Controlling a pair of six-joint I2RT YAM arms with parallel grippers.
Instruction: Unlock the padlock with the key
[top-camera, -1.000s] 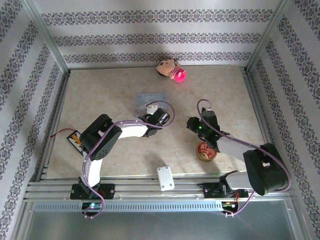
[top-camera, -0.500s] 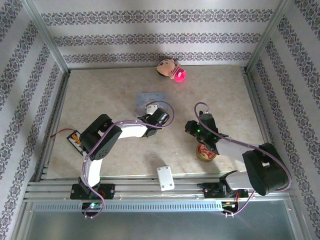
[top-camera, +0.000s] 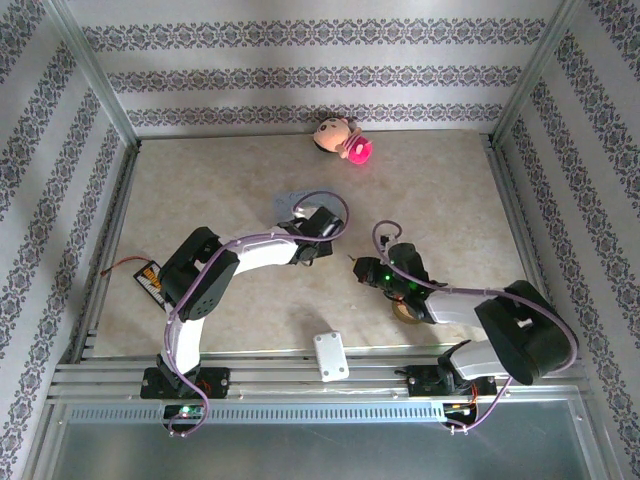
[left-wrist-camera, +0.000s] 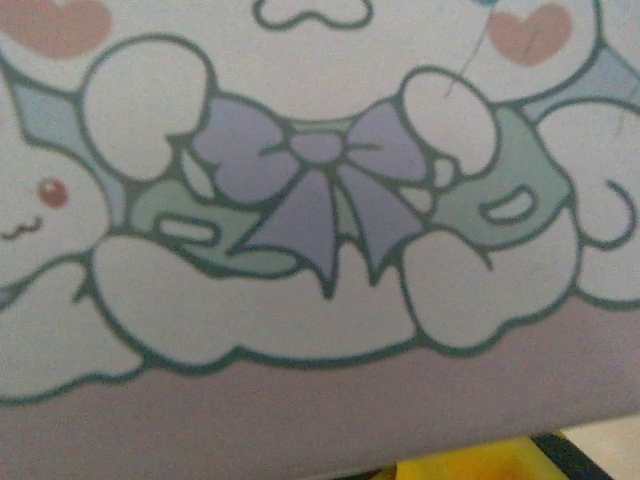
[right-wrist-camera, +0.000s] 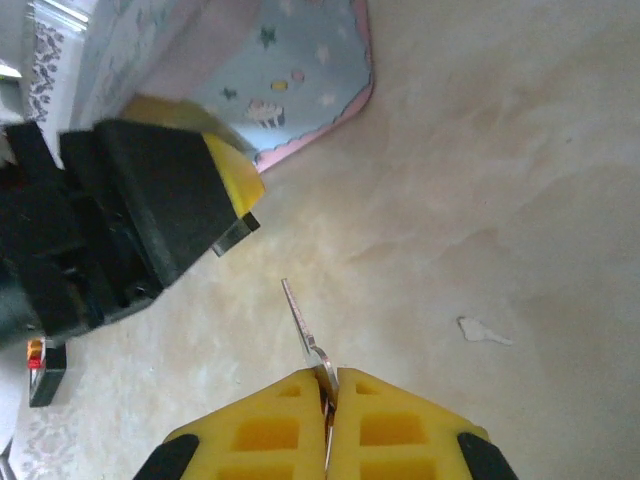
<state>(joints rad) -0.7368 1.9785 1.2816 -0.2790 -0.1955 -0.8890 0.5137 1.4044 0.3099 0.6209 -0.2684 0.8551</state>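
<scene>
My right gripper (right-wrist-camera: 328, 385) is shut on the key (right-wrist-camera: 305, 330), whose thin silver blade sticks out ahead of the yellow pads, just above the table. From above, that gripper (top-camera: 362, 265) sits mid-table, right of the left one. The left gripper (top-camera: 308, 232) is at the pale-blue tin (top-camera: 290, 197). In the right wrist view one black finger with a yellow pad (right-wrist-camera: 170, 190) presses against the tilted tin (right-wrist-camera: 290, 80). The tin's cartoon lid (left-wrist-camera: 320, 200) lies close before the left wrist camera. The padlock is hidden.
A round red tin (top-camera: 405, 308) lies partly under my right arm. A doll head with a pink glowing part (top-camera: 342, 137) rests at the far edge. A white block (top-camera: 330, 355) sits on the near rail, and a black-and-orange part (top-camera: 148, 278) at the left. A white scrap (right-wrist-camera: 484, 331) lies on the table.
My right gripper has moved left and nearer with the key, towards the left gripper. The left gripper has shifted right and closed in on the tin, which now looks tilted.
</scene>
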